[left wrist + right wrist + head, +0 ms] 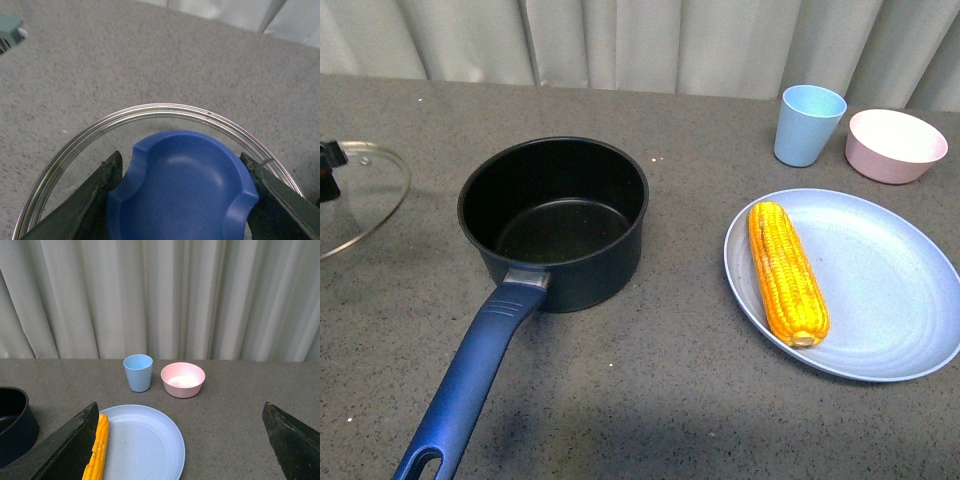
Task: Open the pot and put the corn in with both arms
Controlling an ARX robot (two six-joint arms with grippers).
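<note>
pot: the pot (553,222) sits open mid-worktop (650,400), handle pointing back toward the robot
lid: the lid (360,195) is way off on the left, with the left tool (181,169) clamped on its blue knob (182,195)
corn: the corn (787,272) lies on the blue plate (890,300), right of the pot and well apart from it
right tool: the right tool (180,410) is gaping wide with nothing in it, and the cob is well away from the jaws
tip: imo pinch the cob mid-length, across its width, so it doesn't tip, and hold the lid clear of the rim
</note>
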